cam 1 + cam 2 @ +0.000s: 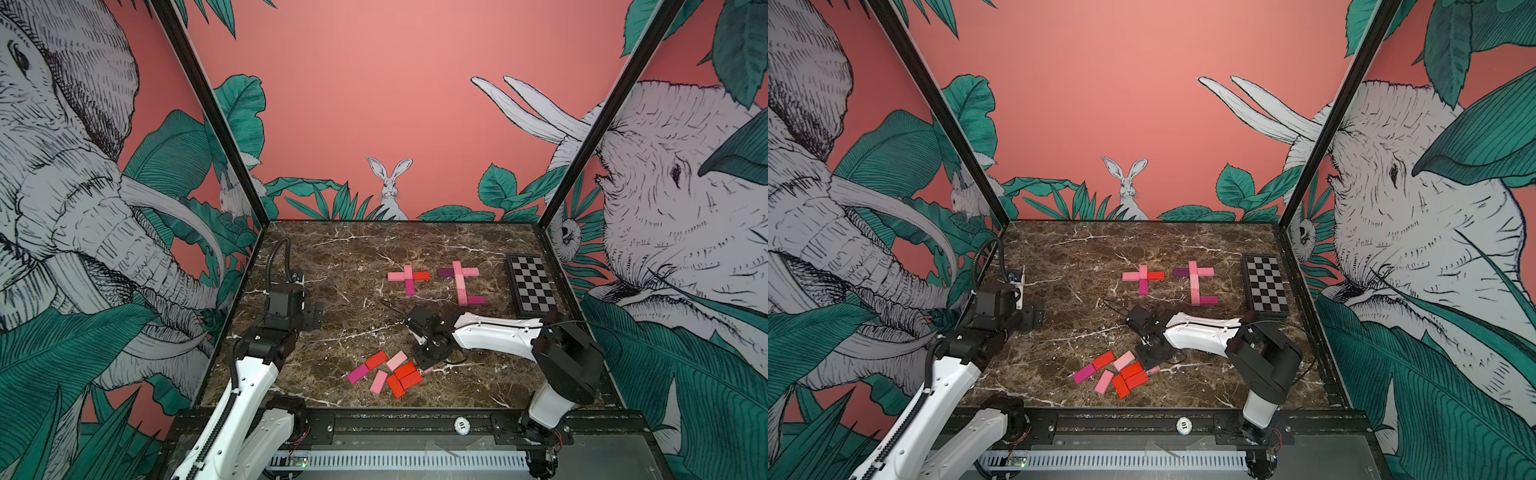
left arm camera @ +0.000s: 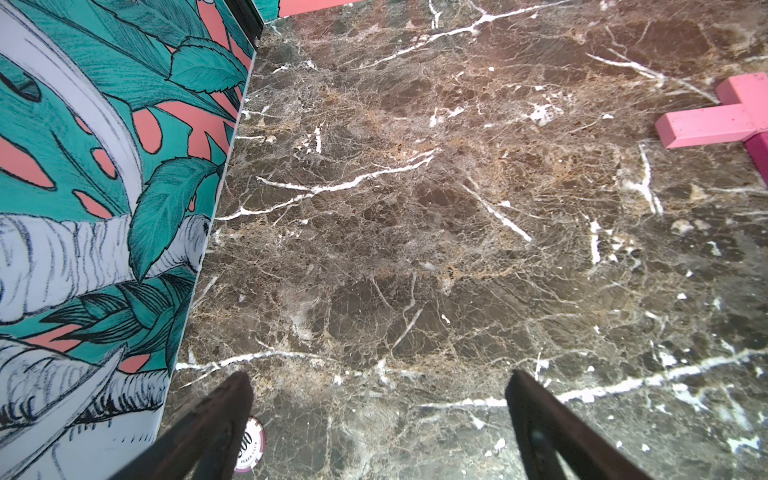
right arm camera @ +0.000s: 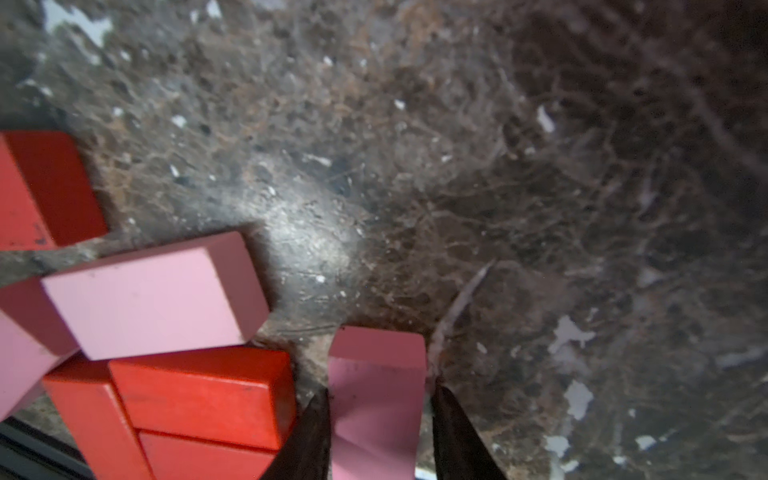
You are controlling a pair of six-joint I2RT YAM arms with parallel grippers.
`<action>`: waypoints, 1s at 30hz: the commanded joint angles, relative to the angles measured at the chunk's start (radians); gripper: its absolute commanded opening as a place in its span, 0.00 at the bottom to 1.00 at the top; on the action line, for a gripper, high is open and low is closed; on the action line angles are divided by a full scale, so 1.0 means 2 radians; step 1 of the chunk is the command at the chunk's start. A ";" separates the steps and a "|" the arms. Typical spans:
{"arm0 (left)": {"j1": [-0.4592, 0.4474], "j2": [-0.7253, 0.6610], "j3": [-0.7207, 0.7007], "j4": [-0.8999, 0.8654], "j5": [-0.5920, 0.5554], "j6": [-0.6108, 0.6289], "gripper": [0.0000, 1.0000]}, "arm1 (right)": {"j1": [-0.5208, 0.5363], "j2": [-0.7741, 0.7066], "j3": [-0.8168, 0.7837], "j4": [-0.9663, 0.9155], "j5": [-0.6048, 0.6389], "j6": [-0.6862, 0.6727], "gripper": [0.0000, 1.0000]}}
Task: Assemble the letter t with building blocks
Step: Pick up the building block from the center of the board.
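Several loose building blocks (image 1: pixel 390 374) in red, light pink and magenta lie in a pile near the table's front; both top views show them, and so does the right wrist view (image 3: pixel 199 395). My right gripper (image 3: pixel 378 399) points down at the pile's right edge, shut on a light pink block (image 3: pixel 376 374), one finger against each long side. Farther back, two t-like shapes of blocks lie flat (image 1: pixel 408 277) (image 1: pixel 460 282). My left gripper (image 2: pixel 378 382) hovers at the table's left side, open, with only marble between its fingers.
A black-and-white checkered board (image 1: pixel 532 289) lies at the back right by the wall. A poker chip (image 2: pixel 250 446) lies on the marble by the left gripper's finger. The patterned side wall (image 2: pixel 104 208) stands close on the left.
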 commanded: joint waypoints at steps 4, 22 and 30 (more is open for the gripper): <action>0.001 -0.002 0.008 -0.011 -0.006 -0.006 0.97 | 0.003 0.014 0.008 -0.047 0.038 -0.001 0.39; 0.001 -0.005 0.009 -0.012 -0.005 -0.006 0.97 | -0.044 0.049 0.120 -0.051 0.035 0.048 0.22; 0.001 -0.013 0.007 -0.010 0.000 -0.008 0.98 | -0.087 0.123 0.219 -0.078 0.037 0.074 0.23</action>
